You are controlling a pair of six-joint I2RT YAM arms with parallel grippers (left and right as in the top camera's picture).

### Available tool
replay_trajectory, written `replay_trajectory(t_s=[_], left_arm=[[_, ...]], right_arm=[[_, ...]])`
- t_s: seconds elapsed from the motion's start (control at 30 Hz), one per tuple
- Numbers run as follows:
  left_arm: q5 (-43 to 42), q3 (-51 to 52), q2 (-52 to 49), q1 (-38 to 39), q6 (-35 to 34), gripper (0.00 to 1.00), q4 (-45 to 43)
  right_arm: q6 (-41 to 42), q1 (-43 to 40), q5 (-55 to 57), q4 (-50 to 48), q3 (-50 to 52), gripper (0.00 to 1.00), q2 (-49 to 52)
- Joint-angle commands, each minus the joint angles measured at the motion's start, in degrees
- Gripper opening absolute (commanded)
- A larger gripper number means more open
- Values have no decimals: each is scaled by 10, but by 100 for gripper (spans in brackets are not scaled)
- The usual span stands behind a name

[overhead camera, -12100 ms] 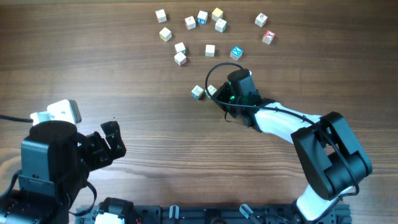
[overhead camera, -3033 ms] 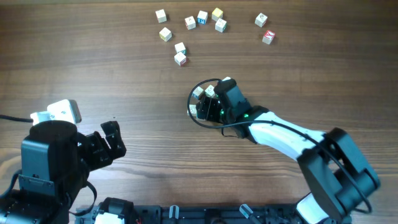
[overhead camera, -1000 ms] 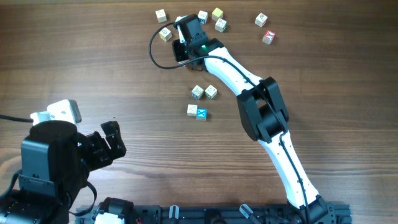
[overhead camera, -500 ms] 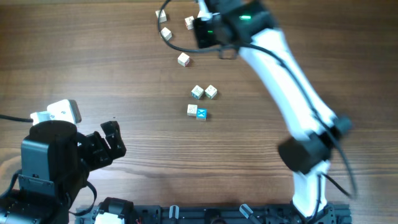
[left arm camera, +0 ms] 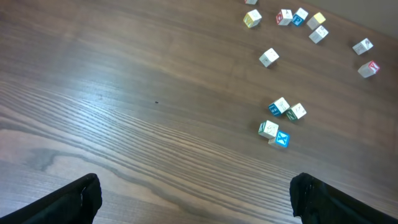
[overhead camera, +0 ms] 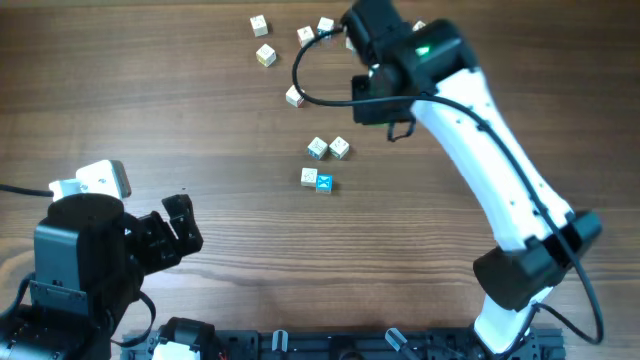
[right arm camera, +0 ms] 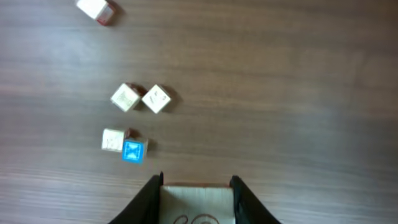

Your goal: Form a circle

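Observation:
The circle (overhead camera: 321, 165) is a small group of pale wooden letter cubes at mid-table: two side by side at the back, and a pale one touching a blue-faced cube (overhead camera: 324, 183) in front. The group also shows in the right wrist view (right arm camera: 134, 121) and the left wrist view (left arm camera: 280, 121). My right gripper (right arm camera: 196, 183) hangs above the table to the right of the group, shut on a pale letter cube (right arm camera: 198, 202). In the overhead view the right gripper (overhead camera: 385, 105) sits behind and right of the group. My left gripper (left arm camera: 199, 205) stands wide open over bare wood, far to the front left.
Several loose cubes lie scattered along the back of the table, such as one (overhead camera: 259, 24) and another (overhead camera: 265, 55). One loose cube (overhead camera: 294, 96) lies just behind the group. The left arm's wrist and gripper fill the front left corner.
My right arm has left the loose cubes at the back left, carrying one cube from there, and has swung right and toward the group. The left arm has not moved.

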State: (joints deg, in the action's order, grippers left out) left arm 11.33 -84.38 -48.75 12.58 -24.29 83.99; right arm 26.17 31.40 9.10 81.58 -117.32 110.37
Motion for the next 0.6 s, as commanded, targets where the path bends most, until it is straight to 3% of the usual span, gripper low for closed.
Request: replay_trajectory(t_s=[0.0,0.1,0.23,0.47,0.57], left_arm=[[7,0,1,-4,-3,100,-1],[7,0,1,-4,-3,100,-1],[7,0,1,-4,-3,100,-1],[7,0,1,-4,-3,100,-1],[7,0,1,-4,-3,100,-1]], right_arm=[[58,-2,-44,-91,156,13,12],[59,-2,-143,-242,289,13,12],[115,-2,-163,-396,408,13,12],[201,-2,-134,-483,466,14,12],[203,-2,-132,-494,466,26,12]])
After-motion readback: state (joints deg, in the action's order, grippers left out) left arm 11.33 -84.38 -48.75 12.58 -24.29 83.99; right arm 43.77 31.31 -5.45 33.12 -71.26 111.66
